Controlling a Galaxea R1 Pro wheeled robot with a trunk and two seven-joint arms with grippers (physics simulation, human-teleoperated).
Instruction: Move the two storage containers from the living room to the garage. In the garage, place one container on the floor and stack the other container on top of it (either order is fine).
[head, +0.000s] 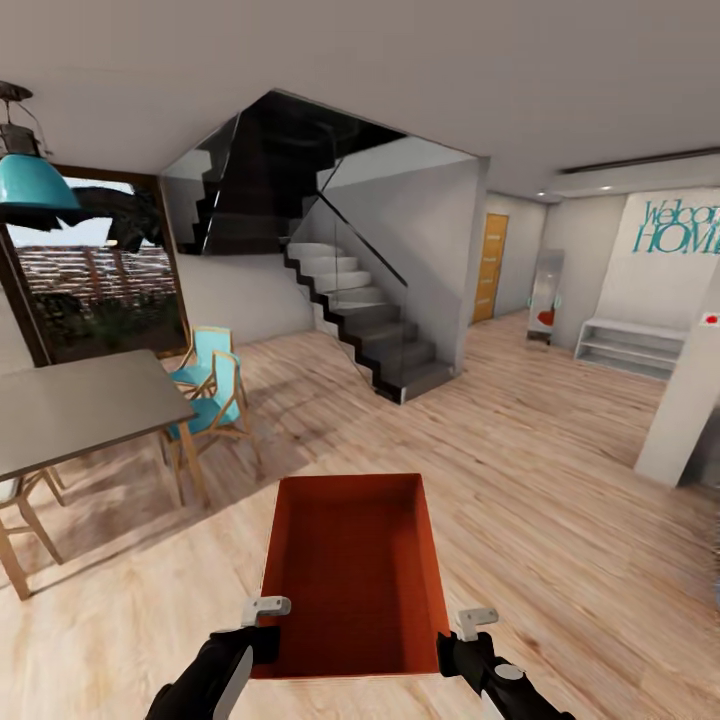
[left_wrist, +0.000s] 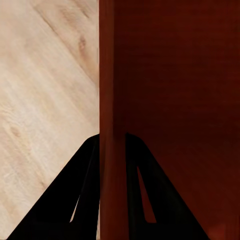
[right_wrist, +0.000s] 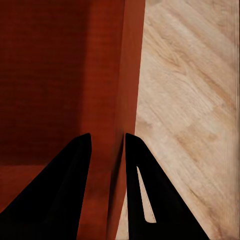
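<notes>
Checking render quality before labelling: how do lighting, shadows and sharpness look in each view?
Head view: even light, soft shadows under the grey dining table, wide-angle stretch at the edges. Left wrist view: rust-red open-top box sharp, left hand fingers black silhouettes. Right wrist view: right hand equally dark, plank floor slightly soft.

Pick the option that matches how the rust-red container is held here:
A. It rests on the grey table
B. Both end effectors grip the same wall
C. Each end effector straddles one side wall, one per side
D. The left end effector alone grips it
C: in the head view the storage container sits between the left end effector and the right end effector, and each wrist view shows a wall between that end effector's two fingers.
</notes>
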